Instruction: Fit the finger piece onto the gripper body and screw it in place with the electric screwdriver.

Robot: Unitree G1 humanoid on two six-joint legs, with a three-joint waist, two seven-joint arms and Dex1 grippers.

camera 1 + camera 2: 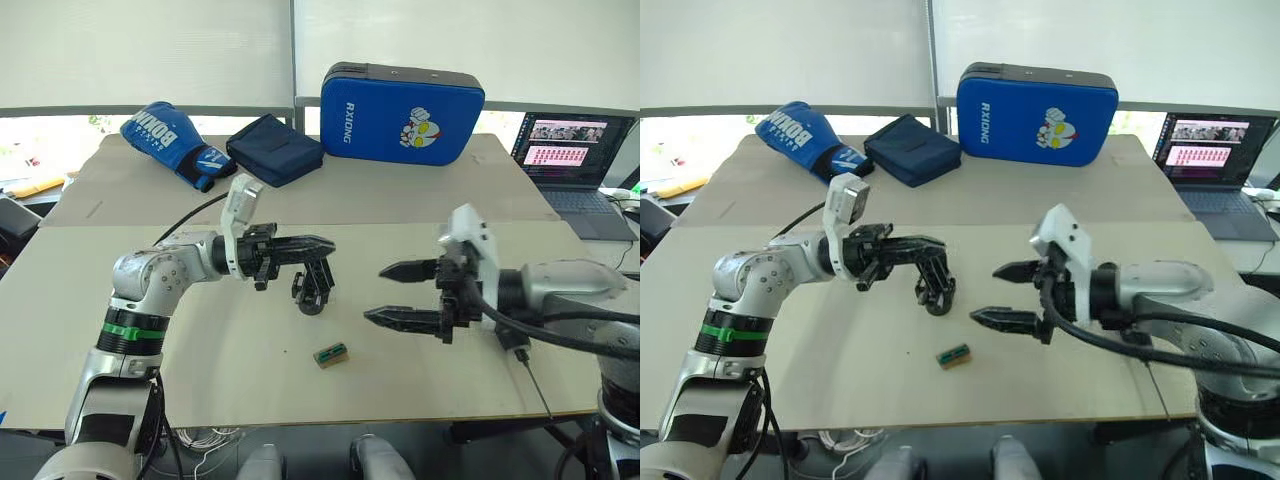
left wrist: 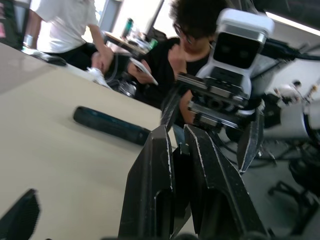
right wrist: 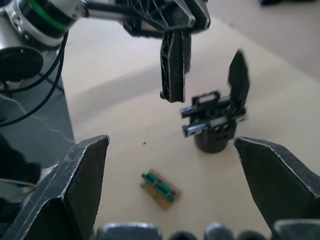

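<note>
The left hand (image 1: 325, 245) hangs well above the desk (image 1: 200, 350), its 2 fingers pinched nearly together on the finger piece (image 2: 181, 165), a thin black wedge that shows between them in the left wrist view. Its tips sit right over the gripper body (image 1: 313, 290), which stands upright on its round base near the desk's middle, 1 pointed finger sticking up; whether the piece touches the body I cannot tell.

The right hand (image 1: 400, 293) faces it from the other side, fingers spread wide and holding nothing, a short way from the body.

A small green-and-tan block (image 1: 331, 354) lies flat on the desk in front of the body, apart from both hands.

The screwdriver (image 2: 111, 125) lies on its side on the desk, seen past the left hand's fingers in the left wrist view.

At the far edge sit a blue boxing glove (image 1: 170, 135), a dark pouch (image 1: 273, 148) and a blue case (image 1: 400, 112); a laptop (image 1: 570, 150) is off to the right.
</note>
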